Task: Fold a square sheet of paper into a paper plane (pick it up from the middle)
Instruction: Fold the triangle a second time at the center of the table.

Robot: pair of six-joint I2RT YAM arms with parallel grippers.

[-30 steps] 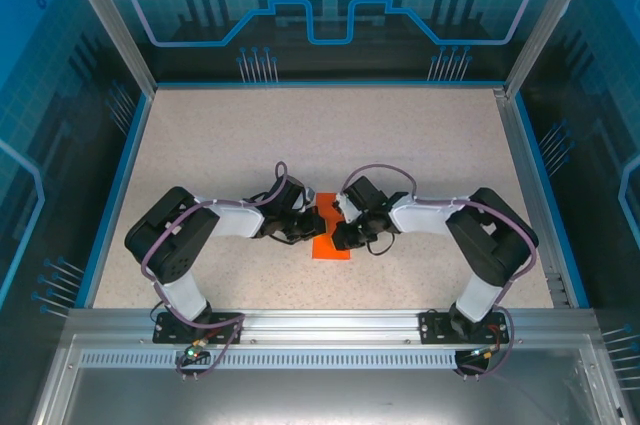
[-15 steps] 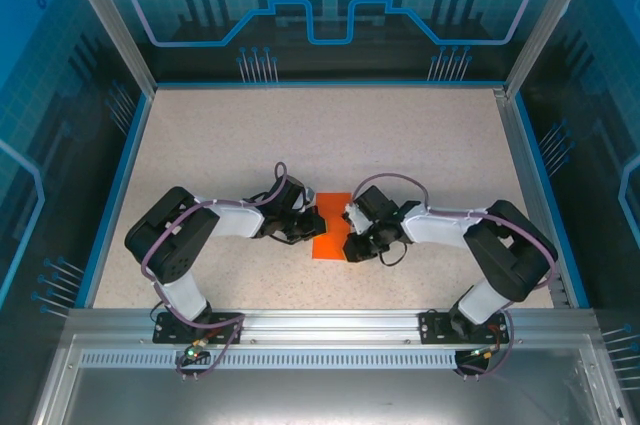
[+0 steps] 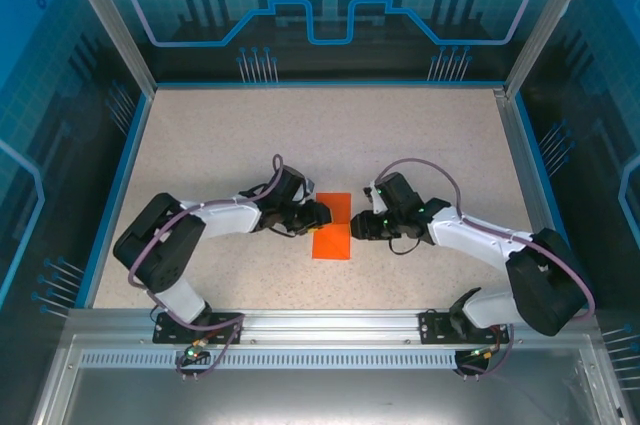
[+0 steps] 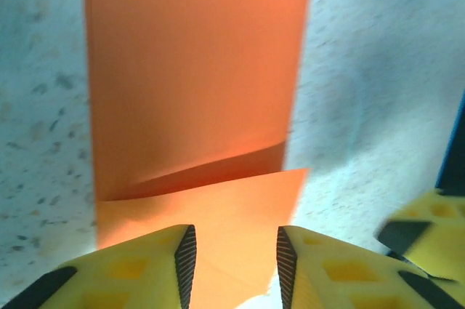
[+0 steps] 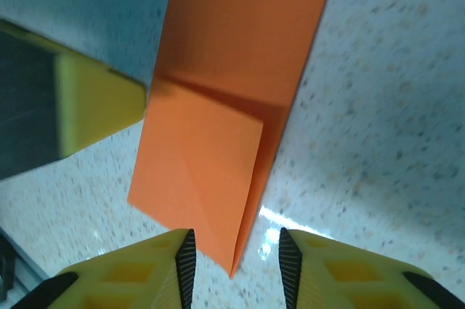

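Orange, thin and folded to a long rectangle, the sheet of paper (image 3: 333,227) lies flat on the speckled beige table (image 3: 220,135), between my two claws. My left claw (image 3: 318,213) stands at its left edge, jaws apart, clamping nothing. My right claw (image 3: 358,229) sits just beside its right edge, likewise parted.

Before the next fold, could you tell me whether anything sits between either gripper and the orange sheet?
Nothing visible does. The square sheet of paper lies partly folded on the table, the left gripper at its left edge, the right gripper at its right, both open.
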